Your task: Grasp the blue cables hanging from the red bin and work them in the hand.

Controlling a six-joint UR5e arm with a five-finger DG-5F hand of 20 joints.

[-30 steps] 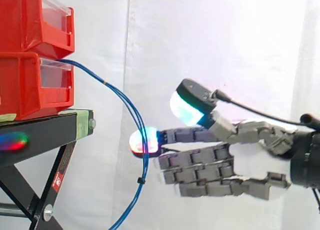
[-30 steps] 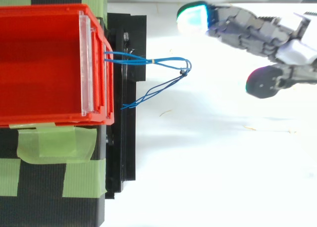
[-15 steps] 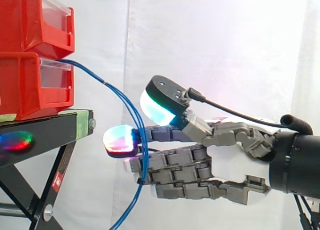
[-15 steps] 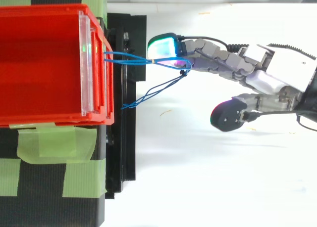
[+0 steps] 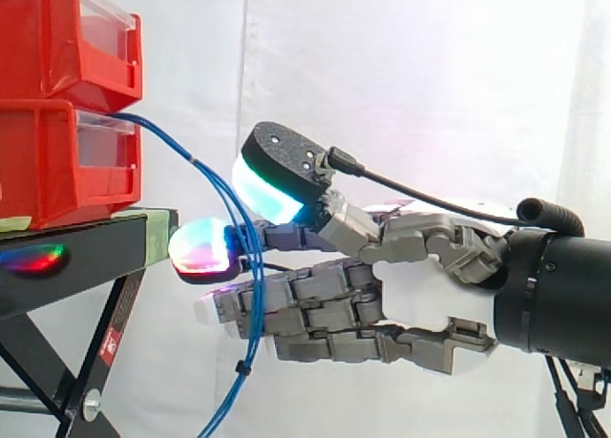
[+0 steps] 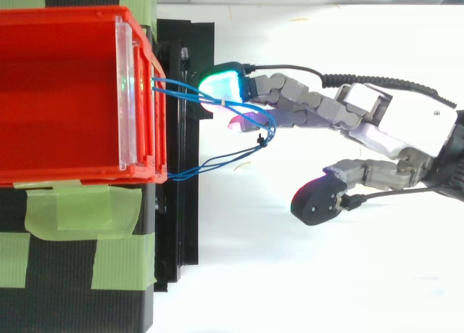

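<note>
Thin blue cables hang in a loop out of the front of the lower red bin and drop past the black stand. From above, the cables leave the bin's front edge and bend round the fingers. My hand comes in from the right with its fingers held straight and level, their tips pushed into the loop. One glowing fingertip sits close to the stand's edge. The thumb is raised above the fingers and stands apart from them, well to the side. Nothing is pinched.
A second red bin sits stacked on the lower one. The black stand carries green tape on its top. A white curtain hangs behind, and a white floor lies below the hand.
The hand has moved left towards the bins, its fingertips entering the cable loop and pushing the cables towards the stand. The thumb has travelled along above the fingers.
</note>
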